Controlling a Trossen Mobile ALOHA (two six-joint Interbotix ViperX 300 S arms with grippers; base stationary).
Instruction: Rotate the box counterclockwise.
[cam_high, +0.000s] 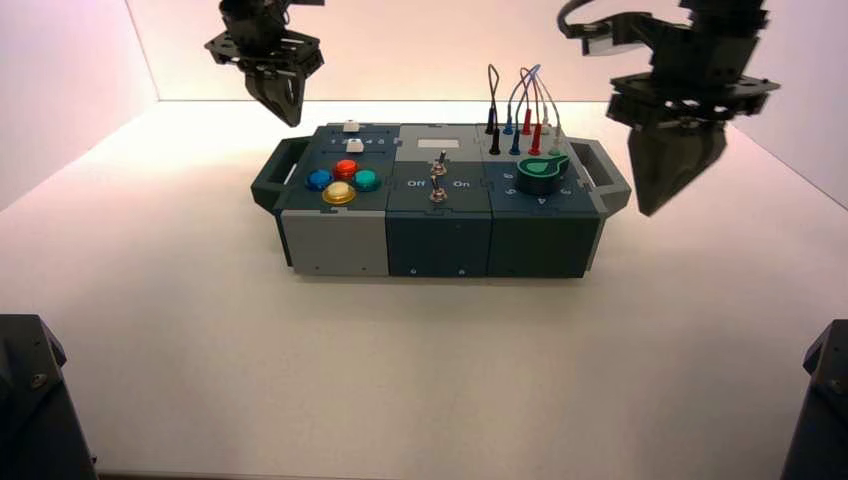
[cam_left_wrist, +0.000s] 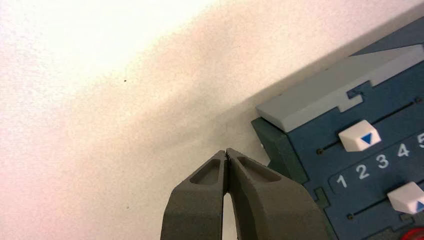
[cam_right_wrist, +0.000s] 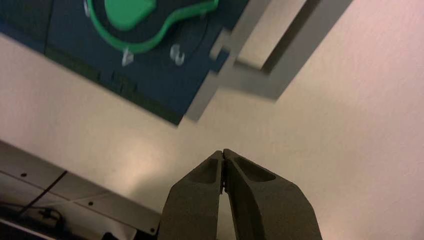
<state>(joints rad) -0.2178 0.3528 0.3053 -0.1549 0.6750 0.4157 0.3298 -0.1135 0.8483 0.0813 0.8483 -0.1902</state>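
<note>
The box (cam_high: 440, 225), dark teal and grey with end handles, lies across the middle of the white table. It carries four coloured buttons (cam_high: 342, 178), toggle switches (cam_high: 438, 185), a green knob (cam_high: 541, 172) and looped wires (cam_high: 522, 105). My left gripper (cam_high: 285, 105) is shut and empty, hovering above the table behind the box's left end; its wrist view shows the box's back left corner (cam_left_wrist: 280, 112) beside the tips (cam_left_wrist: 227, 152). My right gripper (cam_high: 662, 195) is shut and empty, hovering just off the box's right handle (cam_high: 608, 175); its wrist view shows the knob (cam_right_wrist: 145, 20).
White walls stand at the back and sides of the table. Dark arm bases (cam_high: 35, 400) sit at the front left and front right corners (cam_high: 825, 400). Two white sliders (cam_left_wrist: 359, 135) with numbers show on the box's left part.
</note>
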